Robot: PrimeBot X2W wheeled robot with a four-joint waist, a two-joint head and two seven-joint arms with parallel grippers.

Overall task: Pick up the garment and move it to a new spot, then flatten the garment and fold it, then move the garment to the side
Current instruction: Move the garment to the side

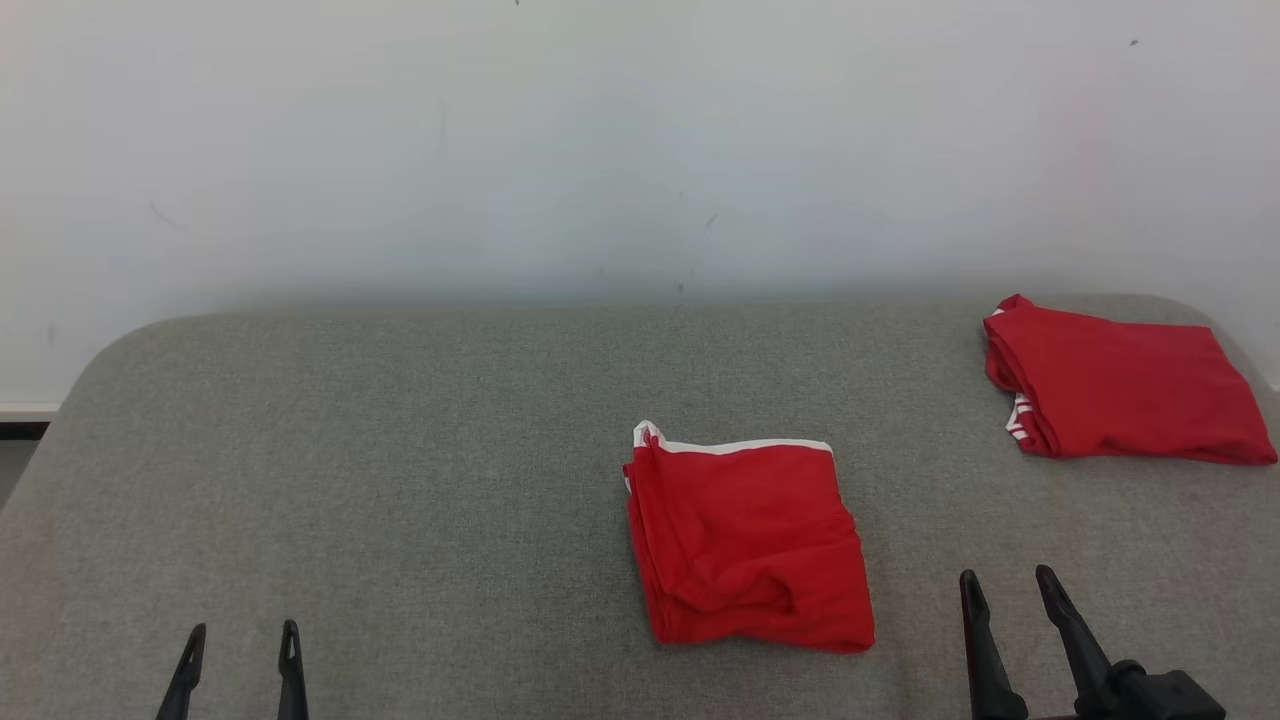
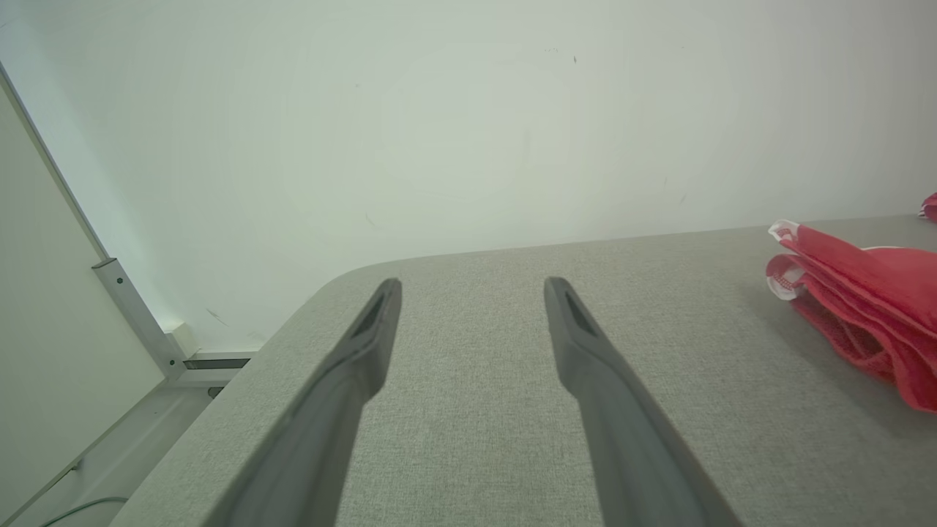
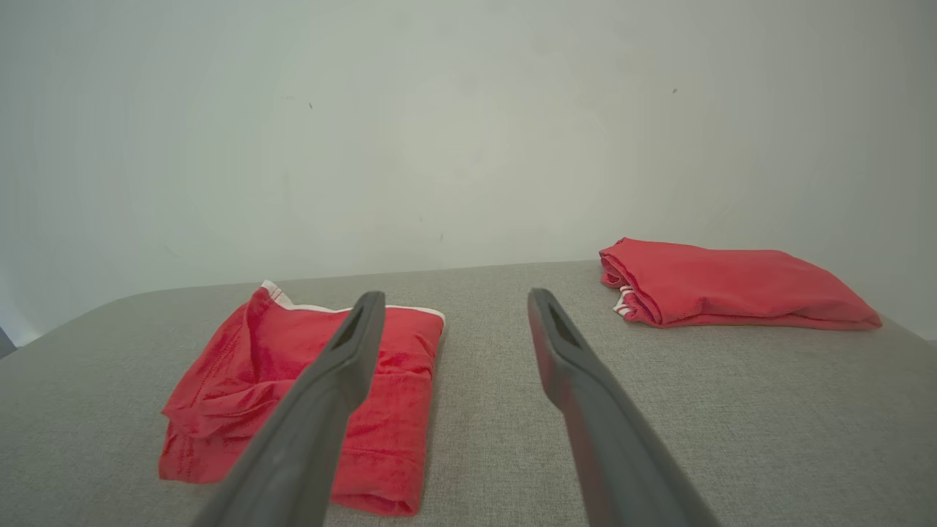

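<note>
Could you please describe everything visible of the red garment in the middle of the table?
The red garment is thin, soft-looking fabric with a white band along its far edge. It lies folded into a rough square of several layers, rumpled toward the front, flat on the grey table near its middle. Only the table touches it; the open right gripper hangs apart to its right.

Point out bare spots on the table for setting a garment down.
Widest: left half of the grey fabric table, between the left gripper and the centre folded red garment. Crowded: far right corner, holding the second folded red garment.
</note>
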